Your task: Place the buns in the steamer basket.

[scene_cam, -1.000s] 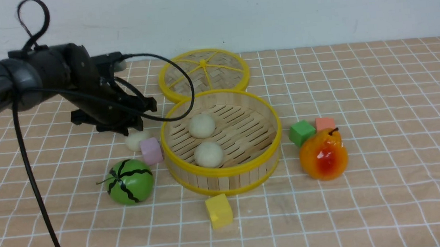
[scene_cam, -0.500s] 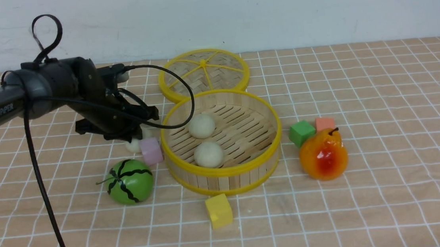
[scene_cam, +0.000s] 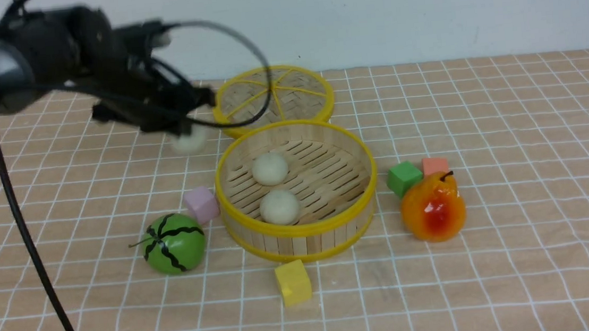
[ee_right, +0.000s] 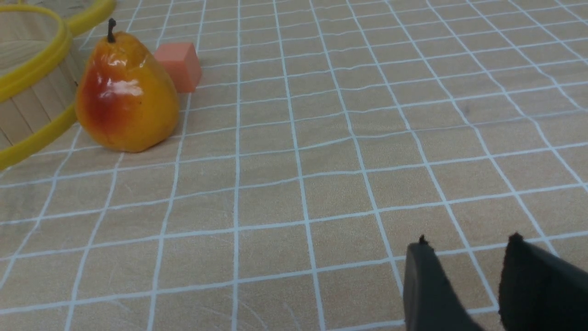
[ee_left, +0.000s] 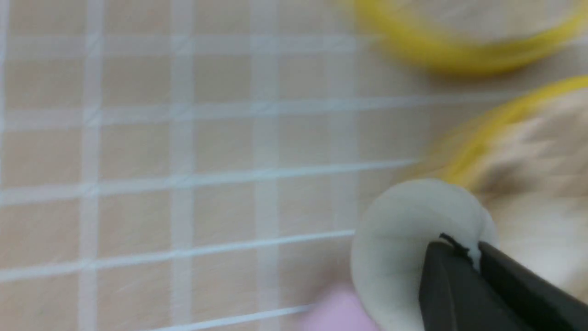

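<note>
We find bun 1 (scene_cam: 188, 141) grasped aloft in the left gripper (ee_left: 468, 257), just left of the steamer basket (scene_cam: 300, 229). Bun 2 (scene_cam: 270, 168) and bun 3 (scene_cam: 279, 207) lie inside it. The right gripper (ee_right: 468, 248), slightly parted, empty, is well apart from it.

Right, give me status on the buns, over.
Left gripper shut on third bun, aloft left of steamer basket. Right gripper open, empty. Two buns already inside. Nothing blocking the drop.
</note>
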Action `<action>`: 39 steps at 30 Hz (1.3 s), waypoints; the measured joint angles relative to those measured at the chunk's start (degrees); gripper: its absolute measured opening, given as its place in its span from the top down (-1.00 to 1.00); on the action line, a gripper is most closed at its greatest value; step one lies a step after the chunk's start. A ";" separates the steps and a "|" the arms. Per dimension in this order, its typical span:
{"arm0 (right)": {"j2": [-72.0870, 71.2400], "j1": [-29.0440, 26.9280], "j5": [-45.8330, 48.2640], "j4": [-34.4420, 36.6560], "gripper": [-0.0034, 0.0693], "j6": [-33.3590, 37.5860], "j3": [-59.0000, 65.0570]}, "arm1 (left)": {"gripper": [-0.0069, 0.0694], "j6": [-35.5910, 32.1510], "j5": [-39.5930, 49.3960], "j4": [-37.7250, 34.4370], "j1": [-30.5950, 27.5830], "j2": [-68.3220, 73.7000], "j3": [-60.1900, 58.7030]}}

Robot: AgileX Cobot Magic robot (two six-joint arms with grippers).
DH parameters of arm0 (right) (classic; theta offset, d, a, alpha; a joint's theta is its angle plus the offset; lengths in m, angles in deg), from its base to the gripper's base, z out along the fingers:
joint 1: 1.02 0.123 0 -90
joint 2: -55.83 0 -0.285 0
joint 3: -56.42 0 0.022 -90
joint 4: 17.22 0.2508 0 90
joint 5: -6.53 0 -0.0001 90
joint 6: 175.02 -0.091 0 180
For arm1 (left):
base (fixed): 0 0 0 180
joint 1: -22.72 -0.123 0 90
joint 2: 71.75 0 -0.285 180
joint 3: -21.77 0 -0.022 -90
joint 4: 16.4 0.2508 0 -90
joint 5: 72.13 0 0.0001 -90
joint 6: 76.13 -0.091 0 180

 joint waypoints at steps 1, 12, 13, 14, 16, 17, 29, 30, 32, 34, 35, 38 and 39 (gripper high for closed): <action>0.00 0.00 0.00 0.00 0.24 0.00 0.00 | 0.84 -0.08 -0.31 -0.37 2.02 -0.68 0.27; 0.00 0.00 0.00 0.00 0.24 0.00 0.00 | 0.80 -0.16 -11.27 -2.08 15.11 6.42 0.36; 0.00 0.00 0.00 0.00 0.24 0.00 0.00 | 0.78 -0.11 -11.88 -2.08 15.48 7.35 0.36; 0.00 0.00 0.00 0.00 0.24 0.00 0.00 | 0.78 0.01 -12.16 -2.08 15.54 7.82 0.36; 0.00 0.00 0.00 0.00 0.24 0.00 0.00 | 0.72 1.46 -13.28 -2.19 15.93 10.41 0.36; 0.00 0.00 0.00 0.00 0.24 0.00 0.00 | 0.69 2.18 -13.42 -2.20 15.98 11.28 0.36; 0.00 0.00 0.00 0.00 0.24 0.00 0.00 | -0.12 4.41 -5.05 -1.23 15.92 11.36 4.83; 0.00 0.00 0.00 0.00 0.24 0.00 0.00 | -0.17 4.46 -2.33 -0.53 15.92 10.59 6.03; 0.00 0.00 0.00 0.00 0.24 0.00 0.00 | -0.23 4.53 5.32 0.78 15.92 7.58 9.07; 0.00 0.00 0.00 0.00 0.24 0.00 0.00 | -0.23 4.60 10.28 1.30 15.92 4.72 9.80; 0.00 0.00 0.00 0.00 0.24 0.00 0.00 | -0.22 4.76 11.73 1.66 15.92 3.79 9.96; 0.00 0.00 0.00 0.00 0.24 0.00 0.00 | -0.11 5.38 17.69 3.47 15.92 -1.34 10.09; 0.00 0.00 0.00 0.00 0.24 0.00 0.00 | -0.05 5.43 19.34 4.19 15.92 -3.24 10.09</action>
